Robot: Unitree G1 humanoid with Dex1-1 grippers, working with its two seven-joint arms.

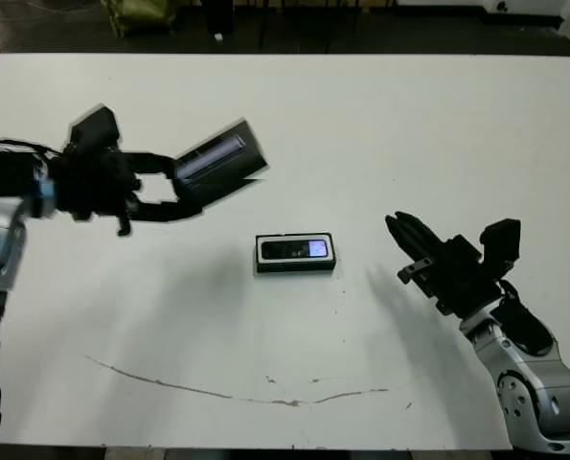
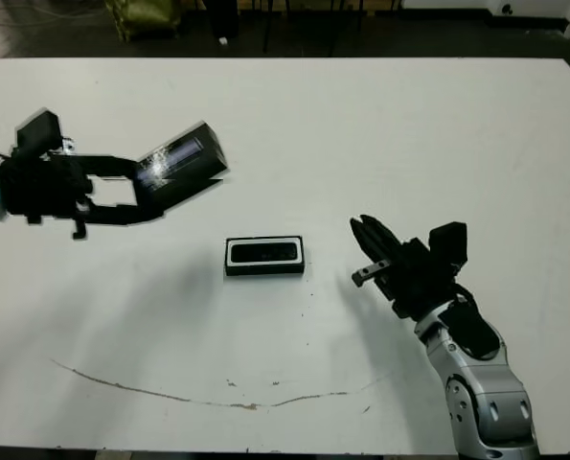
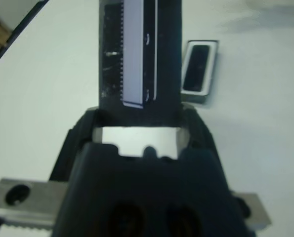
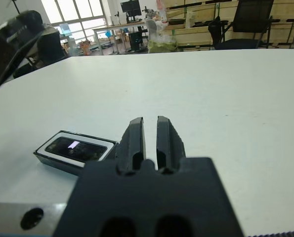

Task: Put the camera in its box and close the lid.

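The box (image 1: 261, 255), a small black tray with white lining, lies at the table's middle with the camera (image 1: 297, 250) inside, its glossy screen facing up. Up at the left, the lid (image 1: 217, 158) hangs tilted in the air, a shiny strip along it, with my left gripper (image 1: 184, 192) shut on its edge. The left wrist view shows the lid (image 3: 139, 54) between the fingers and the box (image 3: 213, 59) beyond. My right gripper (image 1: 399, 225) rests low to the right of the box, shut and holding nothing; the right wrist view shows its fingers (image 4: 132, 136) pressed together near the box (image 4: 63, 159).
A thin brown mark (image 1: 246, 393) curves across the white table (image 1: 409, 125) near its front edge. Beyond the far edge lies dark floor. Desks and an office chair (image 4: 250, 22) stand past the table in the right wrist view.
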